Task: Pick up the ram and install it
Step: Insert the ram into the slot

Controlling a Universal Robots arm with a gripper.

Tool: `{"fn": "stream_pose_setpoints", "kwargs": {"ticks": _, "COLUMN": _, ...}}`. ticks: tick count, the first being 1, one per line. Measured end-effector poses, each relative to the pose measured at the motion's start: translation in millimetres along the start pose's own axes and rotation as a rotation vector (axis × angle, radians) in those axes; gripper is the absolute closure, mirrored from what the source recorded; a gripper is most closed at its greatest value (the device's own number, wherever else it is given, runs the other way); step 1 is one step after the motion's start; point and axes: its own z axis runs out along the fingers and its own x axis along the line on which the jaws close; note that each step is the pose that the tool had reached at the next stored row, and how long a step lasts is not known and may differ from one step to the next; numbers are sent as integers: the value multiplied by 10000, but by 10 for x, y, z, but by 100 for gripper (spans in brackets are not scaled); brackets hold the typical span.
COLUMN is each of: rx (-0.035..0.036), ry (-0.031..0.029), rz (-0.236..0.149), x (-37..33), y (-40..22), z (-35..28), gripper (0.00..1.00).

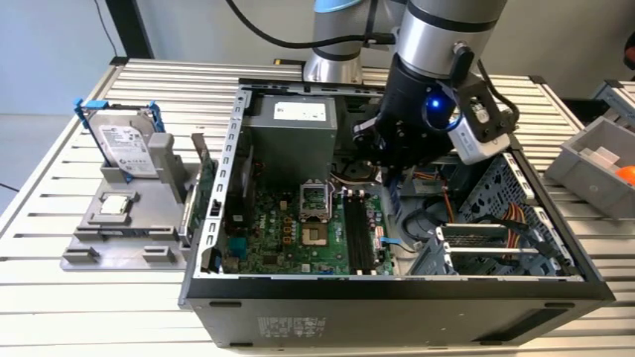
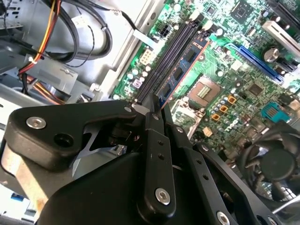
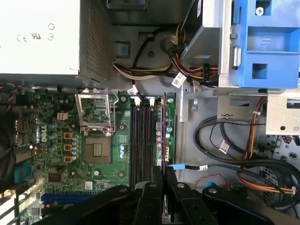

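Note:
The ram (image 2: 183, 69) is a thin blue stick with black chips, and my gripper (image 2: 157, 110) is shut on one end of it. It stands on edge and runs lengthwise along the long black memory slots (image 2: 169, 55) of the green motherboard (image 2: 243, 65). In the first wrist view the ram (image 3: 163, 136) shows edge-on, just beside the slots (image 3: 142, 140), between my gripper's (image 3: 163, 172) black fingers. I cannot tell whether it touches a slot. In the exterior view my gripper (image 1: 389, 178) hangs inside the open computer case (image 1: 397, 290), over the far end of the slots (image 1: 359, 238).
The CPU socket (image 1: 312, 216) lies beside the slots, and the power supply (image 1: 293, 134) stands behind it. Cables (image 1: 466, 223) and a drive cage fill the case's right. Outside on the exterior view's left stand a hard drive (image 1: 127, 145) and a green card (image 1: 204, 197). A grey bin (image 1: 605, 156) sits at the right.

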Motion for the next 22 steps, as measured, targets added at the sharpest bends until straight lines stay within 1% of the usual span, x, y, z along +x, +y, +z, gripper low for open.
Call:
{"fn": "stream_pose_setpoints", "kwargs": {"ticks": 7, "rx": 0, "ry": 2, "rz": 42, "x": 8, "y": 0, "z": 121, "gripper": 100}}
{"fn": "stream_pose_setpoints", "kwargs": {"ticks": 9, "rx": 6, "ry": 53, "rz": 40, "x": 8, "y": 0, "z": 121, "gripper": 100}}
{"fn": "stream_pose_setpoints", "kwargs": {"ticks": 11, "rx": 4, "ry": 81, "rz": 41, "x": 8, "y": 0, "z": 123, "gripper": 100}}
{"fn": "stream_pose_setpoints", "kwargs": {"ticks": 15, "rx": 4, "ry": 82, "rz": 38, "x": 16, "y": 0, "z": 157, "gripper": 100}}
{"fn": "stream_pose_setpoints", "kwargs": {"ticks": 22, "rx": 3, "ry": 82, "rz": 71, "x": 18, "y": 0, "z": 278, "gripper": 100}}
